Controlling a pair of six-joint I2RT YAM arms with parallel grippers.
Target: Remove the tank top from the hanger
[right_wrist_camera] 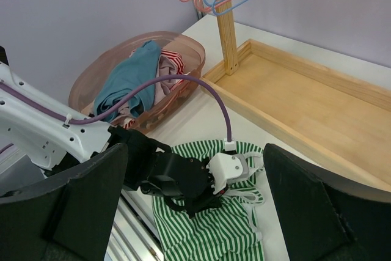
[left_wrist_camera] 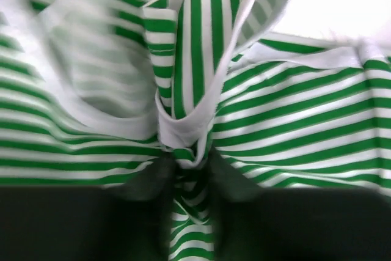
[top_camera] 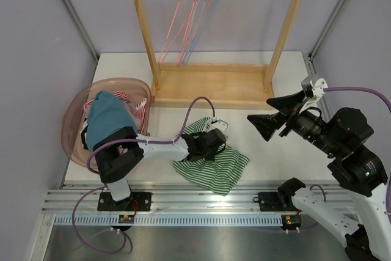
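Tank top (top_camera: 214,169) crumpled on the near table (top_camera: 275,157).
My left gripper (left_wrist_camera: 189,178) pinches its striped fabric; my right gripper (top_camera: 259,109) hangs spread, right.

A robot test cell in a laboratory is shown: a white table (top_camera: 269,157) is closed in by plain grey walls (top_camera: 36,29), and an aluminium rail (top_camera: 201,203) is mounted along its near edge.

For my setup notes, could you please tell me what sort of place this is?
Probably a lab test cell for laundry handling: two arms bolted to a white table, a wooden rack with wire hangers, and a basket of clothes.
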